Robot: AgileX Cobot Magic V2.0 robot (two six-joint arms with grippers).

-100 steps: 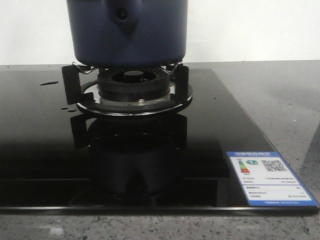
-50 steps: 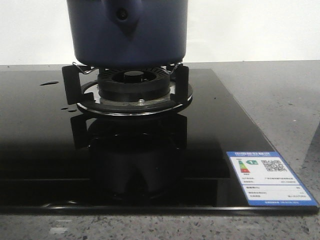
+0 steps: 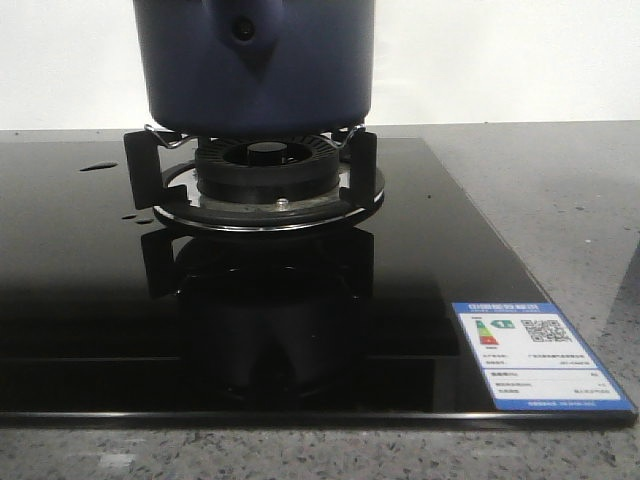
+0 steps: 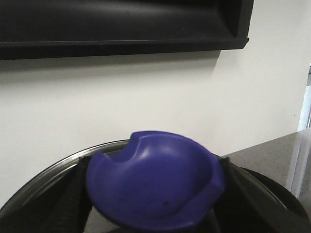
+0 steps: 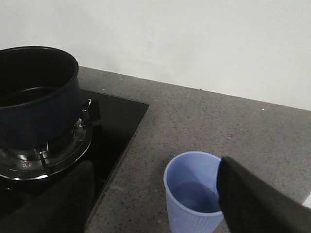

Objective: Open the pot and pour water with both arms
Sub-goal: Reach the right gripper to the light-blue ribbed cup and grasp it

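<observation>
- Pot (image 3: 255, 65): dark navy-blue, cylindrical, standing upright on the pan supports of the gas burner (image 3: 268, 168); a rounded handle mount with a round screw hole faces the front camera. My right wrist view shows it uncovered, its interior dark.
- Cooktop (image 3: 90, 290): black glass, set into the speckled grey tabletop (image 3: 560, 200); an energy label (image 3: 540, 355) sits at its near right corner.
- My left pincer: a blue knob (image 4: 155, 187) on a glass lid (image 4: 53, 170) with a metal rim fills my left wrist view; dark fingers (image 4: 73, 191) flank the knob, gripping it.
- My right pincer: two dark fingers show, one on each side of a pale blue ribbed cup (image 5: 192, 194) holding water; it is open.
</observation>
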